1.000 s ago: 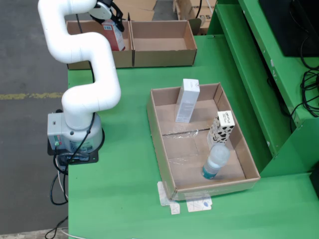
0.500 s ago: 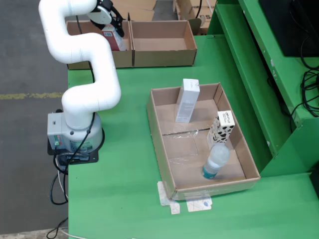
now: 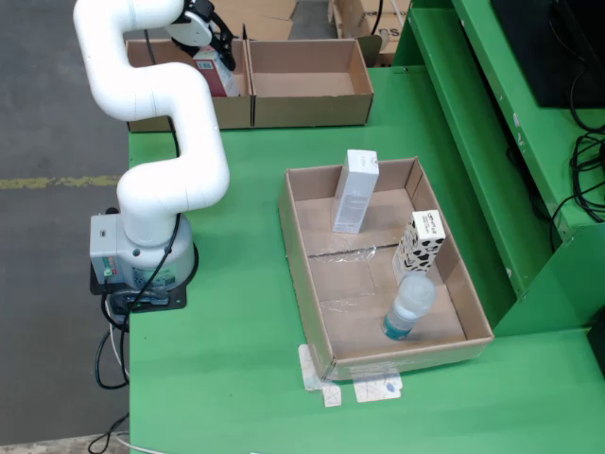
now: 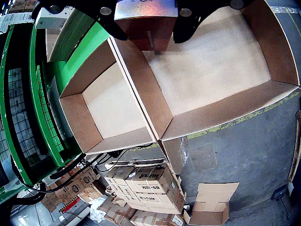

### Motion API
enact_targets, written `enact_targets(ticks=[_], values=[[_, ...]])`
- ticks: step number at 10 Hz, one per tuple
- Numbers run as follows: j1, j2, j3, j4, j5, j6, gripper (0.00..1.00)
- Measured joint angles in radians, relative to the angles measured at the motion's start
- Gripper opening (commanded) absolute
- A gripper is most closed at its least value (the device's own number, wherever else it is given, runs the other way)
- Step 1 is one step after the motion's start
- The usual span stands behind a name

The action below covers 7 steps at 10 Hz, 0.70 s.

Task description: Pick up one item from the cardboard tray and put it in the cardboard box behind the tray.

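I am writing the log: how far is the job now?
Picked: the gripper holds a red item above the left box, away from the tray. Left: release it inside. A white carton, spotted carton and bottle remain in the tray.

You have three items in the tray [image 3: 312, 284]: one white carton [image 3: 355, 190] at the far end, one spotted carton [image 3: 419, 245] on the right, one bottle [image 3: 408, 305] near. Two boxes [image 3: 310, 83] stand behind it, and one red item [image 4: 146, 24] sits in the tool [image 4: 146, 30].
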Motion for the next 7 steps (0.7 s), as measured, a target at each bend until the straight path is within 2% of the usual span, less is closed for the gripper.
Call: enact_targets(ticks=[2, 7], values=[[0.0, 0.0, 0.0, 0.0, 0.0, 0.0, 0.0], [0.0, 0.0, 0.0, 0.0, 0.0, 0.0, 0.5]])
